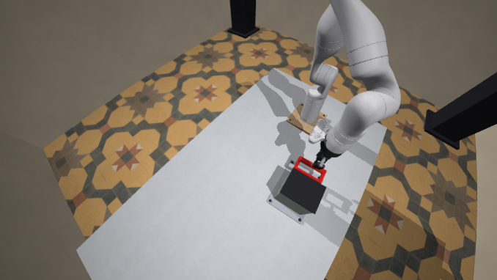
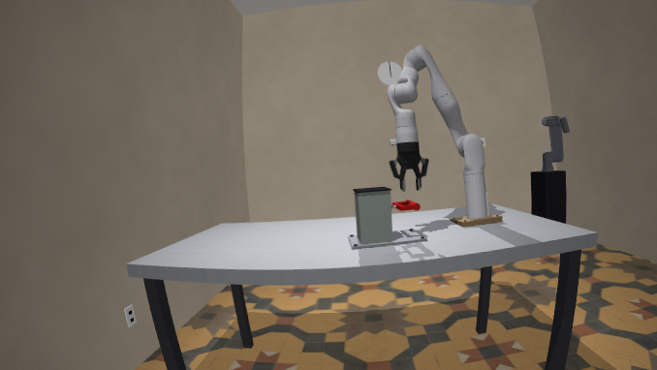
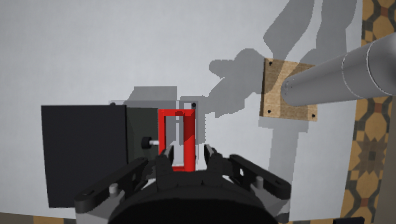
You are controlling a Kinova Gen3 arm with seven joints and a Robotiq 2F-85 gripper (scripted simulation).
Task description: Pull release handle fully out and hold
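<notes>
Grey desk in a beige-walled room with patterned tile floor

Near the desk's (image 2: 271, 252) front half stands a dark-topped grey box (image 2: 372, 215) on a bolted plate; the red release handle (image 2: 406, 205) juts from its far side, above the surface. The hand (image 2: 409, 186) hovers over it, half open, gripping nothing. Behind, the arm rises from a wooden base plate (image 2: 494, 220), then the wall.
</notes>
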